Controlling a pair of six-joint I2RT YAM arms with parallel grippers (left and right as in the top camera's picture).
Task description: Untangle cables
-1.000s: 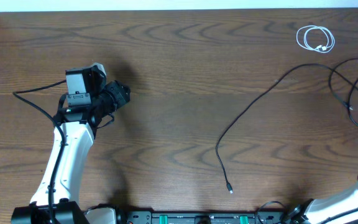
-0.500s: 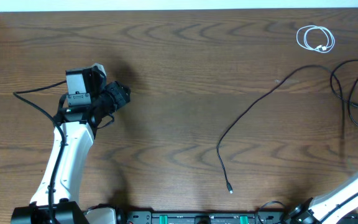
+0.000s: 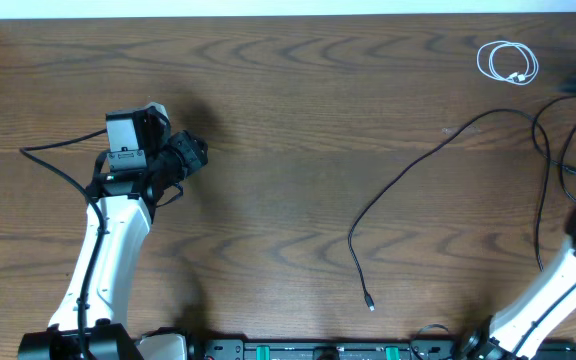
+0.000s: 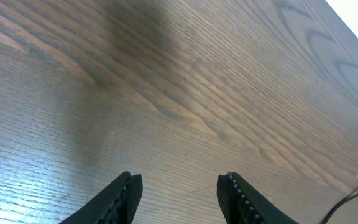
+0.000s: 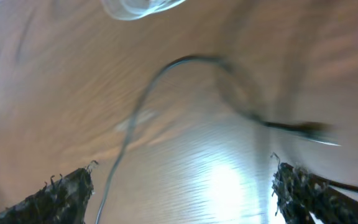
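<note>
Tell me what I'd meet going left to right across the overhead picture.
left gripper → black cable's plug → white cable

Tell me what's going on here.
Two arms are untangling cables. The white cable lies coiled at the far right, apart from the black cable, which sprawls across the table. The right tool hovers open over the black cable's loops, holding nothing. The left tool is open too, away from both.
</note>
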